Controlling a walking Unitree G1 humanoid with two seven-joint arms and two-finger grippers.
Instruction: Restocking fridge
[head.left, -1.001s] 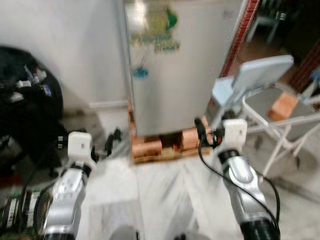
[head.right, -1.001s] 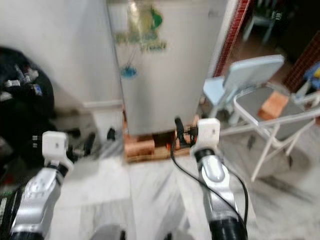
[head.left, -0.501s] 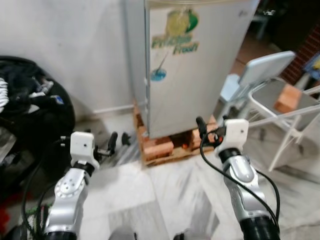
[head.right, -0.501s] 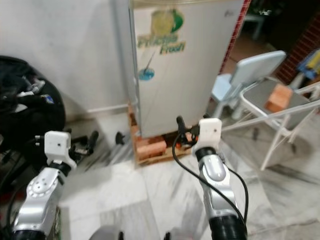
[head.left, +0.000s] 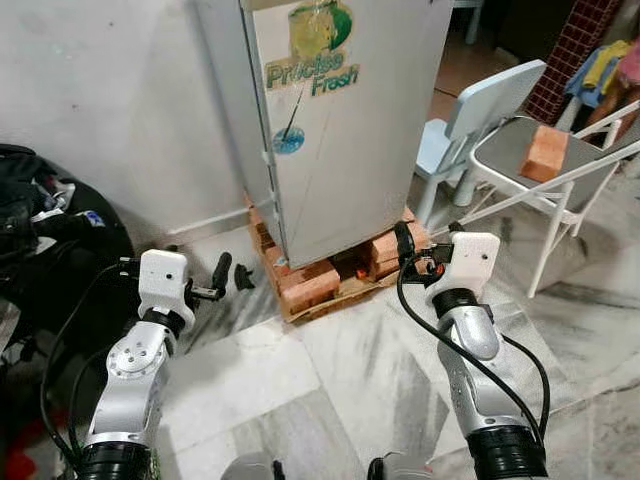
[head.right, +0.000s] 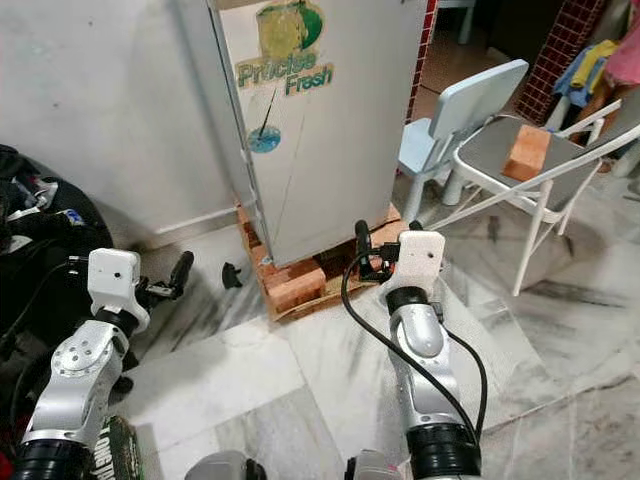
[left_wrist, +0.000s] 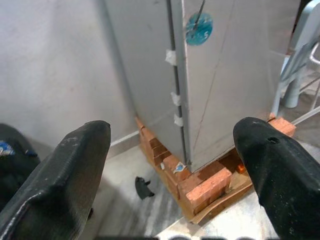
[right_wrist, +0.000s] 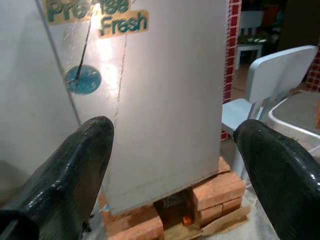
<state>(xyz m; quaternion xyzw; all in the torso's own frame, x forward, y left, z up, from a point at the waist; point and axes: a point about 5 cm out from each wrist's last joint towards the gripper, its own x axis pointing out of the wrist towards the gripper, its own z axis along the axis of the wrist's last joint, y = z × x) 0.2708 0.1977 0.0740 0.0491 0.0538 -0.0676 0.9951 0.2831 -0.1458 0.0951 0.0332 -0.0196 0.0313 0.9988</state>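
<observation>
The fridge (head.left: 340, 120), upper centre, stood shut; both the left hand (left_wrist: 175, 165) and right hand (right_wrist: 175, 165) gaped wide, empty, so restocking had barely begun.

Marble floor (head.left: 300, 370), white wall (head.left: 110, 110), folding chair (head.left: 545, 165) (brick-topped).

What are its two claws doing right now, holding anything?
Left gripper: open, holding nothing, raised toward the fridge.
Right gripper: open, holding nothing, also facing the fridge.
</observation>
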